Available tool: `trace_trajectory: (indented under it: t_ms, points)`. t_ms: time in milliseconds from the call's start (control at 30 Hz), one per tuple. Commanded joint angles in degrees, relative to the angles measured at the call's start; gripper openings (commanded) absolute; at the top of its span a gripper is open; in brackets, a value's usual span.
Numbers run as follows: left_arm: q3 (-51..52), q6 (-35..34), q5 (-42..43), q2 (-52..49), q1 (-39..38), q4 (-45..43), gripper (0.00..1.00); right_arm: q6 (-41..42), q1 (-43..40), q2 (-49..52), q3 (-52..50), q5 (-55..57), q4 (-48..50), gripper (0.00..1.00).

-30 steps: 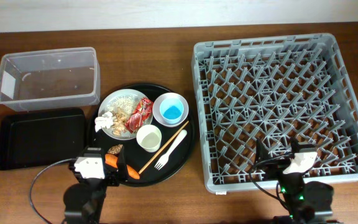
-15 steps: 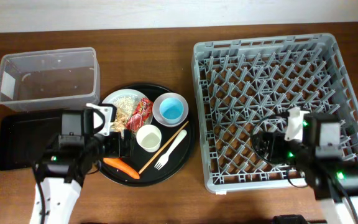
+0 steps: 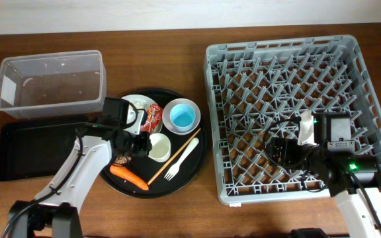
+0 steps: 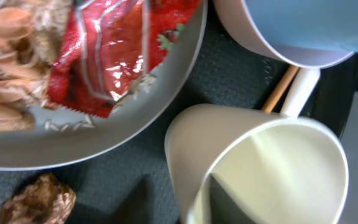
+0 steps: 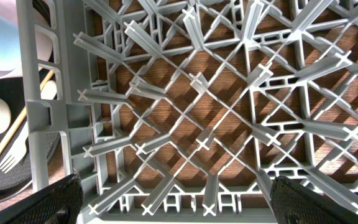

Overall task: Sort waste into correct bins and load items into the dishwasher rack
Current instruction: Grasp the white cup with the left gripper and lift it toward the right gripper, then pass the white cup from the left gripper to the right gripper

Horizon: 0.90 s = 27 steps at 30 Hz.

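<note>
Left hand (image 3: pixel 131 143) hangs low over the round tray (image 3: pixel 192 168). It is closing. It looks down on the red wrapper (image 4: pixel 114 46), which lies on the plate (image 4: pixel 73 149) in the round tray, beside the small white cup (image 4: pixel 260 174). I think it is low so it can grab the white cup. The clear tub (image 3: pixel 50 82) and flat black tray (image 3: pixel 42 147) sit on the bench (image 3: pixel 190 213) just left of the round tray. Right of the round tray, the right hand (image 5: pixel 179 202) is spread wide over the grey rack (image 3: pixel 280 73), holding nothing.
</note>
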State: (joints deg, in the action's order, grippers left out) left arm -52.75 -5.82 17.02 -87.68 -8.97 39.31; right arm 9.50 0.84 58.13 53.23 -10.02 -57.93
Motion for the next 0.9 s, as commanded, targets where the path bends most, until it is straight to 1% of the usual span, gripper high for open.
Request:
trace_trajectory:
  t_ms: [0,67,133,167,200,233,267,300,333,367,400,433,467,500,533,600,700,767,800,833,867]
  points:
    - [-0.72,0.07,1.27,-0.44,-0.68,-0.02,0.0,0.46,0.26,-0.04,1.07,0.35,0.04,0.99]
    - [-1.33,0.07,1.27,0.26,-0.61,1.88,0.01,0.44,0.26,-0.07,1.07,0.33,0.04,0.99]
    - [-4.74,0.09,2.4,2.27,-0.61,8.15,0.0,0.37,0.26,-0.07,1.07,0.13,-0.61,0.99]
    - [-6.69,0.11,5.31,3.54,-0.61,10.97,0.0,-0.2,0.26,-0.07,1.11,0.11,-0.59,0.99]
    - [-8.87,0.79,10.75,4.66,-0.61,13.46,0.0,-0.2,0.26,-0.07,1.11,0.11,-0.37,0.99]
    - [-10.27,2.27,17.14,6.32,-0.61,13.92,0.0,-0.2,0.26,-0.07,1.14,0.07,0.37,0.99]
    - [-11.17,2.27,22.05,7.26,-0.61,13.4,0.0,-0.28,0.26,-0.07,1.27,-0.04,1.84,0.99]
    - [-11.56,2.27,27.02,7.91,-0.61,11.89,0.0,-2.67,0.26,-0.04,1.46,-1.75,3.56,0.99]
    - [-11.58,2.27,36.35,8.33,-0.61,6.75,0.0,-8.31,0.26,0.0,1.84,-9.29,6.84,0.99]
    - [-11.52,2.23,40.94,8.13,-0.66,2.29,0.0,-13.05,0.26,0.44,1.92,-20.15,9.94,0.99]
    - [-11.52,0.74,42.75,7.67,-1.07,-3.43,0.0,-15.34,0.26,1.31,1.92,-29.51,12.22,0.99]
    - [-11.47,-4.0,42.77,6.75,-2.05,-8.92,0.0,-16.06,0.28,2.84,1.9,-39.34,14.93,0.99]
    - [-11.47,-6.97,42.82,5.86,-3.06,-11.72,0.0,-16.59,0.28,4.31,1.9,-47.36,17.46,0.99]
    - [-11.47,-10.51,43.91,4.2,-4.9,-15.15,0.0,-16.59,0.28,5.92,1.9,-53.2,20.63,0.99]
    - [-11.47,-11.39,46.73,2.73,-6.54,-17.22,0.0,-16.59,0.28,7.15,1.9,-56.87,22.91,0.99]
    - [-11.47,-11.56,51.52,0.48,-7.8,-18.93,0.0,-16.61,0.28,8.35,1.9,-60.76,26.21,0.99]
    - [-11.47,-11.69,52.54,-0.37,-7.76,-19.43,0.0,-16.59,0.28,8.55,1.9,-65.18,27.96,0.99]
    - [-11.47,-15.02,57.51,-0.39,-7.76,-25.83,0.0,-16.59,0.28,8.87,1.62,-64.32,27.74,0.99]
    - [-11.5,-18.34,58.75,-0.39,-7.76,-29.83,0.0,-16.59,0.28,9.22,1.62,-64.37,27.74,0.99]
    - [-11.47,-21.0,58.82,-0.39,-7.78,-31.91,0.0,-16.59,0.28,9.55,1.62,-64.43,27.74,0.99]
    - [-11.47,-21.59,58.88,-0.39,-7.89,-32.26,0.0,-16.59,0.28,9.77,1.62,-64.41,27.76,0.99]
